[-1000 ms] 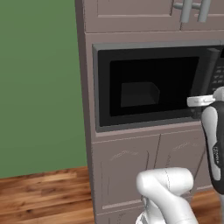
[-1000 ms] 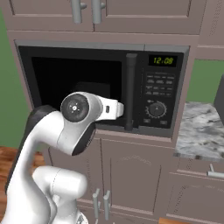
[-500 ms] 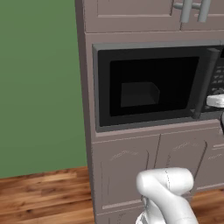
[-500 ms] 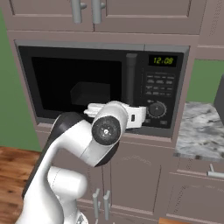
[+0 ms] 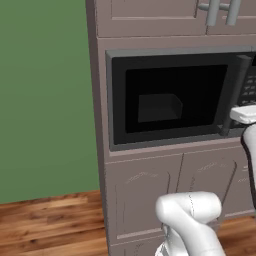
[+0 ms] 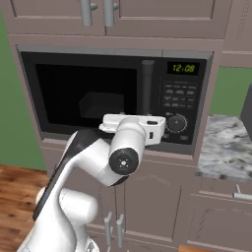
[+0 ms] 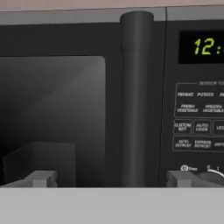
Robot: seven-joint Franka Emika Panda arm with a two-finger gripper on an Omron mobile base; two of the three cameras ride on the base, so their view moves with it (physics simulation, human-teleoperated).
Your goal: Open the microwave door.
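The microwave (image 6: 115, 96) is built into the mauve-brown cabinet wall. Its dark door (image 5: 170, 100) with the black window lies flush and shut. The vertical bar handle (image 7: 136, 100) runs along the door's right edge, beside the black control panel (image 6: 181, 106) with its green clock. My gripper (image 7: 111, 179) is open and level with the handle's lower part. Its two fingertips (image 7: 41, 178) stand wide apart, and the handle rises between them, a little right of the middle and farther ahead. The white hand (image 6: 132, 127) hovers just in front of the door's lower right corner.
Upper cabinet doors with silver handles (image 6: 98, 12) hang above the microwave, and lower cabinet doors (image 5: 165, 192) sit beneath it. A marble counter (image 6: 224, 147) juts out to the right. The green wall (image 5: 45, 100) and wood floor (image 5: 50, 222) lie to the left.
The arm has swung right and reached in toward the microwave. The hand now sits lower and closer in front of the handle. The door has not moved.
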